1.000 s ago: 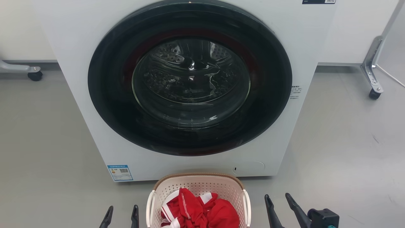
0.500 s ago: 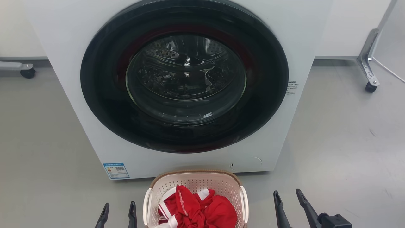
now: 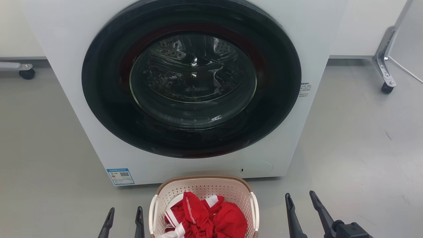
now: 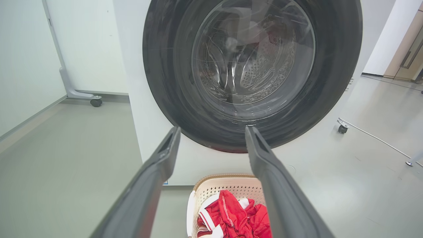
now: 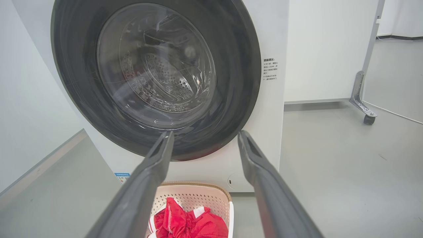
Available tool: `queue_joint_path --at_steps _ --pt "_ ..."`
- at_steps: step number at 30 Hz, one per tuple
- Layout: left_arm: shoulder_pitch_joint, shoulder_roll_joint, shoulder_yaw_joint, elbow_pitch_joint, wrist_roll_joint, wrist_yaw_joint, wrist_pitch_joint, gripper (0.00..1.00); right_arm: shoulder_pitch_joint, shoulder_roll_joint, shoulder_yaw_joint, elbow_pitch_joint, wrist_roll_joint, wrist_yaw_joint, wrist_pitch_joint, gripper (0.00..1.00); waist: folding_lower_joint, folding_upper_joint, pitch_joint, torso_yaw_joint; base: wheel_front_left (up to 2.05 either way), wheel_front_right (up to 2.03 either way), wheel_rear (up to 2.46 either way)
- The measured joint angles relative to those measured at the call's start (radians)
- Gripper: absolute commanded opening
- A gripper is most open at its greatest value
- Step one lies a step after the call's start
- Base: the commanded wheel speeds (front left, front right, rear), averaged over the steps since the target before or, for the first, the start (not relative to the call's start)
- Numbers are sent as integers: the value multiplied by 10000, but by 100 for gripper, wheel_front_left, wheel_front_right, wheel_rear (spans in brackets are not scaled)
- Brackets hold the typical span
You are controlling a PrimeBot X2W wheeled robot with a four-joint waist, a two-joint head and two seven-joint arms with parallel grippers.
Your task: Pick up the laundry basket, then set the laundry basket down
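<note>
The laundry basket [image 3: 205,190], cream-white and perforated with a brown woven rim, stands on the grey floor just in front of the washing machine, at the bottom centre of the head view. Red and white clothes [image 3: 206,218] lie heaped inside it. My left gripper [image 3: 125,212] is open to the left of the basket, apart from its white left handle [image 3: 152,211]. My right gripper [image 3: 300,197] is open to the right, well clear of the right handle [image 3: 255,208]. Both wrist views look over the basket [image 4: 228,185] [image 5: 195,196] between spread fingers; nothing is held.
A white front-loading washing machine [image 3: 195,82] with a shut dark round door rises directly behind the basket. Metal legs on castors stand at far left [image 3: 23,71] and far right [image 3: 385,71]. A white cable [image 3: 406,71] runs on the floor at right.
The whole head picture has shifted: the machine and basket sit slightly higher and further left, so the camera moved. Both grippers stay open; the right one shows further right and higher.
</note>
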Motion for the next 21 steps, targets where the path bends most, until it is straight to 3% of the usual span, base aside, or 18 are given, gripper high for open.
queue_joint_path --at_steps 18,19,21 --pt "-1 -82 107 -13 194 0 0 100 1 107 -142 -203 -286 -2 0 100 0 0 27 62 0 0 0" --pt "-1 -82 113 -29 196 0 0 0 1 113 -150 -211 -336 -2 0 0 0 0 29 62 0 0 0" --pt "16 -88 98 127 180 -10 15 0 29 109 -128 -58 -343 2 19 0 0 0 31 62 0 0 0"
